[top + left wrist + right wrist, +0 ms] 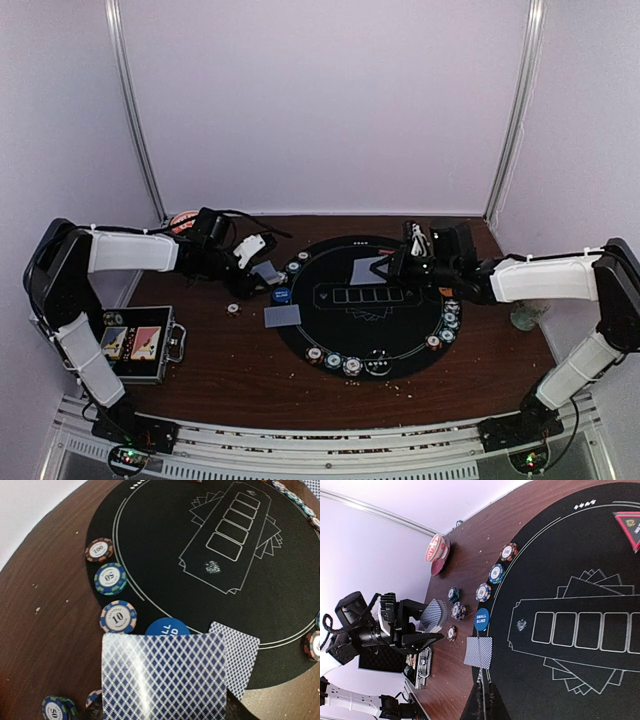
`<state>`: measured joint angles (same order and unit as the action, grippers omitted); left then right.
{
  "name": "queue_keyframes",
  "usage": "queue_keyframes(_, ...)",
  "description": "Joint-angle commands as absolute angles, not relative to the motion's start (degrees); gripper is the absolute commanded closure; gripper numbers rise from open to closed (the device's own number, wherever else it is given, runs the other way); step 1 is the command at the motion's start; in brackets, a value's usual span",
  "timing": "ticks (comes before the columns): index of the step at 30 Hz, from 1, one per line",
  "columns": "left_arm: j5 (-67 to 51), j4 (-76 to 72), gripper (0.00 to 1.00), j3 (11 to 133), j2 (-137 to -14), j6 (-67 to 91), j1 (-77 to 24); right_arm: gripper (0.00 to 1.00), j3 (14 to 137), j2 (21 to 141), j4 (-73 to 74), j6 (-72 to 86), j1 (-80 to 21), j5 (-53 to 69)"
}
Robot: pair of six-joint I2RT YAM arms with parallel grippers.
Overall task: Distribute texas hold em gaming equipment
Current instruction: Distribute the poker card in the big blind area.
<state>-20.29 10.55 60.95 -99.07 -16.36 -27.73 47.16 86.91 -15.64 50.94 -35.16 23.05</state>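
Blue-lattice-backed cards [165,677] sit clamped in the left hand [256,258], held low just off the round black mat [330,345] as if to feed the next seat. One dealt card [282,316] lies across the mat's left rim beside the blue small-blind button [281,296] and a curve of striped chips [118,617]. Further right, the right hand [483,696] hangs over the mat with fingers nearly together, seemingly pinching a single card [366,270] (edge-on from its wrist, so uncertain), probably for another seat.
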Motion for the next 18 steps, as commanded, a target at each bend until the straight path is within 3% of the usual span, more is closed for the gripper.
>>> queue_keyframes(1, -17.77, 7.93, 0.40, 63.11, -99.97, -13.44, -26.96, 1.00, 45.70, 82.18, -12.27, 48.18, -30.49, 22.23)
queue_keyframes(10, -21.31, 7.60, 0.40, 62.67, -99.55, -14.80, -26.84, 1.00, 43.25, 79.07, -10.09, 45.53, -19.05, 26.49)
queue_keyframes(18, -26.18, 8.58, 0.41, 62.66, -99.50, -16.92, -26.87, 1.00, 43.29, 85.33, -12.26, 45.13, -10.52, 31.80)
